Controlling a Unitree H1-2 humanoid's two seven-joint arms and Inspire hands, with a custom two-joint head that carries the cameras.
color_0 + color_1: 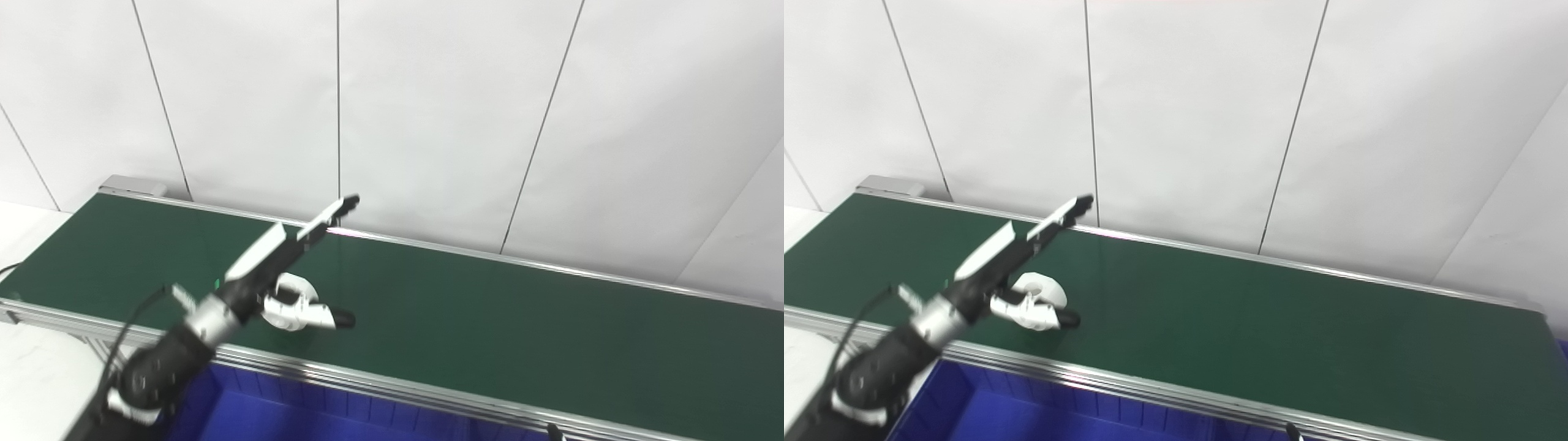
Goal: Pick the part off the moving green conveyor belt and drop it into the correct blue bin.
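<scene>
White wall panels with thin dark seams stand behind the green conveyor belt [490, 318], which runs from upper left to lower right across your view, with a blue bin [294, 416] tucked under its near rail. Take the belt as your landmark: the part [1041, 293], a white ring-shaped piece, lies on it near the left end, close to the near rail. Your left robot hand [288, 269] hangs directly over that part, fingers [331, 215] stretched out toward the far rail and thumb [318, 317] reaching low along the near side, so the hand is spread and gripping nothing you can confirm. The ring sits in the gap below the fingers and just behind the thumb; whether the thumb touches it, you cannot tell. Your right robot hand is out of view, save perhaps a dark tip at the bottom edge, so the left is plainly nearer. You will likely need to drop the fingers down past the ring's far side and close toward the thumb before the belt carries it off.
</scene>
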